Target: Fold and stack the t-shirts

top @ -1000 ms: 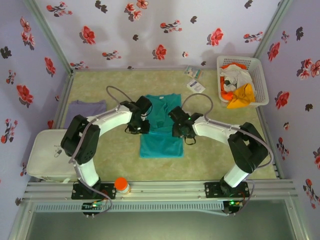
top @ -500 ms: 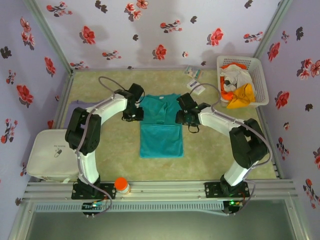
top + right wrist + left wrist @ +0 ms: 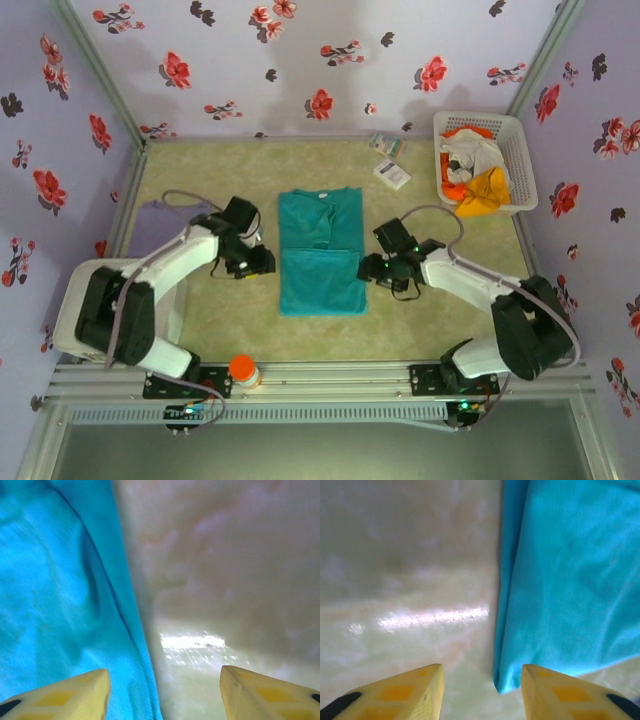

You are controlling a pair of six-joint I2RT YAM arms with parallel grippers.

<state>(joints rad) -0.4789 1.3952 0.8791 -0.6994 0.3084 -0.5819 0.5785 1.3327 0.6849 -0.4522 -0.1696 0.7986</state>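
A teal t-shirt [image 3: 320, 255] lies flat at the middle of the tabletop [image 3: 440, 320]. It is folded into a narrow rectangle with a crease across its middle. The left fingers [image 3: 405, 692], yellow and spread apart, sit just beside its left edge and hold nothing. In the left wrist view a corner of the teal cloth lies between them. The right fingers [image 3: 65, 695], likewise spread and empty, sit at its right edge, with the cloth's border running between them. A pale purple t-shirt [image 3: 165, 215] lies at the tabletop's left edge, well apart. In the far right corner a white lattice basket [image 3: 520, 150] holds orange and white garments [image 3: 480, 185]. Two small packets [image 3: 390, 160] lie near it.
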